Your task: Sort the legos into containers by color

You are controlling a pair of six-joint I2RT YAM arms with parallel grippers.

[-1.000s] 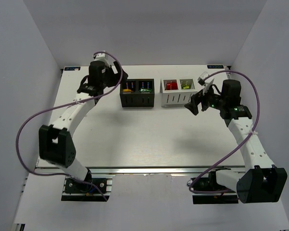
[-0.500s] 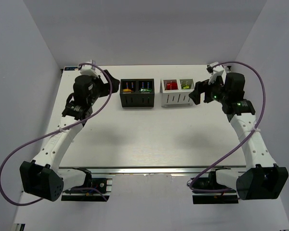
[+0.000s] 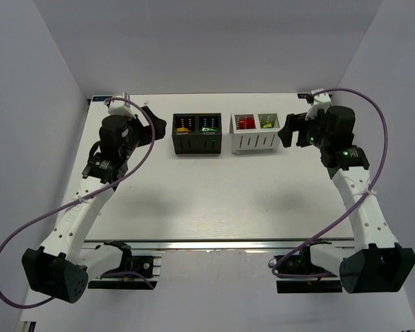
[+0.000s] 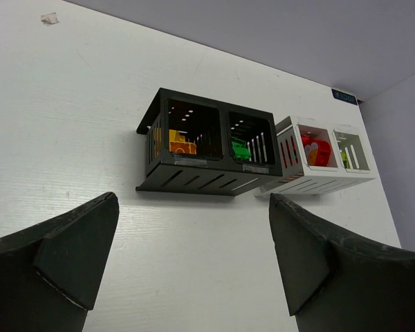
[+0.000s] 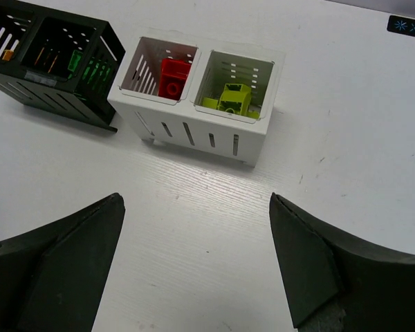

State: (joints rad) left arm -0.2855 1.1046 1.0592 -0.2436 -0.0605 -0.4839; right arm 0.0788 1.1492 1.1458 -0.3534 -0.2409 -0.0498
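Nearest you, the bare table (image 3: 214, 200) carries no loose bricks that you can see from above. Farther in, your left gripper (image 4: 192, 198) hangs over the table's left side with its jaws spread wide and nothing between them, aimed at the boxes from their left. Your right gripper (image 5: 196, 198) does the same on the right side: jaws fully apart, nothing held, looking down at the white box from just to its right. Neither claw touches a box. Beyond them, toward the far edge, the two boxes sit side by side, the black box (image 4: 194, 164) on the left and the white box (image 5: 194, 131) on the right, with a narrow gap between them in the overhead view. All the legos you can see are inside them. In the black box, orange bricks (image 4: 181, 146) lie in the left compartment and green bricks (image 4: 239, 149) in the right. In the white box, red bricks (image 5: 171, 76) fill the left compartment and lime bricks (image 5: 229, 98) the right.
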